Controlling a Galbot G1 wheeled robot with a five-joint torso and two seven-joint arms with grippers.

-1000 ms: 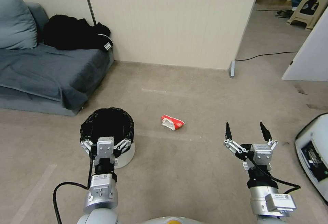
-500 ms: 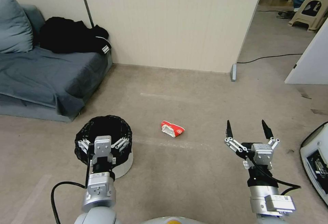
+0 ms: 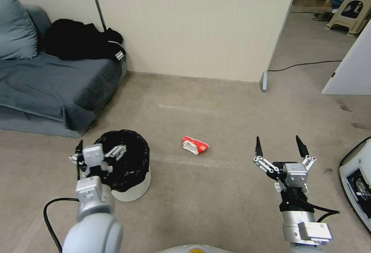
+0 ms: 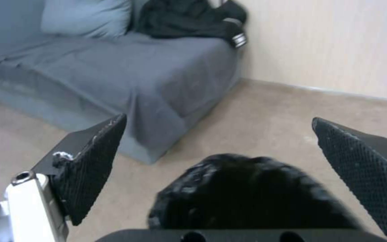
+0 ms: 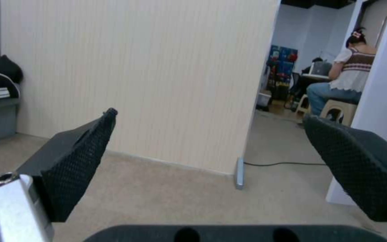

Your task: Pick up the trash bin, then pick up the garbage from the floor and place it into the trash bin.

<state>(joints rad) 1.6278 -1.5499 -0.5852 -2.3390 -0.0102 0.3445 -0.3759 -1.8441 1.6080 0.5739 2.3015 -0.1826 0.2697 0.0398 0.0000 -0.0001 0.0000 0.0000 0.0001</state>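
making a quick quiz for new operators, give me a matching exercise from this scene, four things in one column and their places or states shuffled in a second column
Things:
1. trash bin
2. red-and-white wrapper
3. left gripper
4. right gripper

Places or states:
A. open, held above bare floor at the robot's right
B. lying on the carpet between the bin and the right arm
C. open, at the near left rim of the black liner
D. standing upright on the floor in front of the sofa

Pairs: 1-D, 2-B, 3-C, 4-A
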